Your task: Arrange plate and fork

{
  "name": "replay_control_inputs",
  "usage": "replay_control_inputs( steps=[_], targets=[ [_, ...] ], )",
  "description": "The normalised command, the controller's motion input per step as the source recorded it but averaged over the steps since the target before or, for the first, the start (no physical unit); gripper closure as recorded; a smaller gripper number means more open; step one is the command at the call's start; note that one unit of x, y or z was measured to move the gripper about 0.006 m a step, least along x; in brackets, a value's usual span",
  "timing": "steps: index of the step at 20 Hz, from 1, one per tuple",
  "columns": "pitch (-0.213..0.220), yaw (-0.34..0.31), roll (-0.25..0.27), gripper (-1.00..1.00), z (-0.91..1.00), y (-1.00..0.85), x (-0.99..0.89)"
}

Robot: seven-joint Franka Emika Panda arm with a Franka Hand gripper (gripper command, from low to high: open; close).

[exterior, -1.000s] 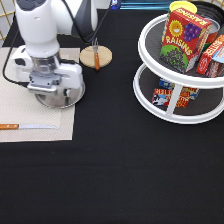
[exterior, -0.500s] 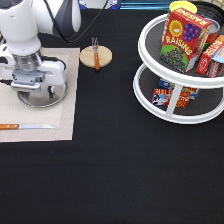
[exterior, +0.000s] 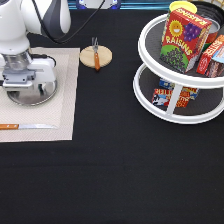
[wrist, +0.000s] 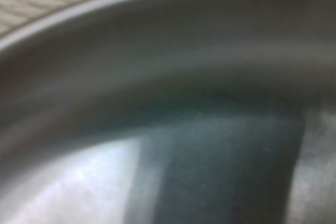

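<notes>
Shiny round metal plate [exterior: 31, 95] lies on woven mat under the gripper [exterior: 27, 89], grip unclear.

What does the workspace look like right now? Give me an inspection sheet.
Surface: black table; beige placemat at the exterior view's left.
Job's things: plate on the placemat, mostly hidden under the hand; the wrist view is filled by its shiny inside. Fork lies on the wooden coaster, off the placemat.
Clutter: knife on the placemat's near edge; two-tier white rack with a raisins box and other packets.
Grippers: gripper low over the plate; fingers hidden.
Cables: black cable along the arm.
Surroundings: blue and white objects behind the table.
</notes>
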Motion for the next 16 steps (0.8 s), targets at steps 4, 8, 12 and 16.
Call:
replay_control_inputs(
  steps=[4, 8, 12, 16],
  targets=[
    [0.009, -0.004, -0.009, -1.0, 0.51, 0.0, -0.08],
    [-0.057, 0.001, -0.076, -1.0, 0.66, 0.52, -0.51],
    [-0.103, 0.028, -0.101, -1.0, 0.63, 0.74, -0.66],
    [-0.115, 0.02, -0.078, -1.0, 0.49, 0.8, -0.66]
  ],
)
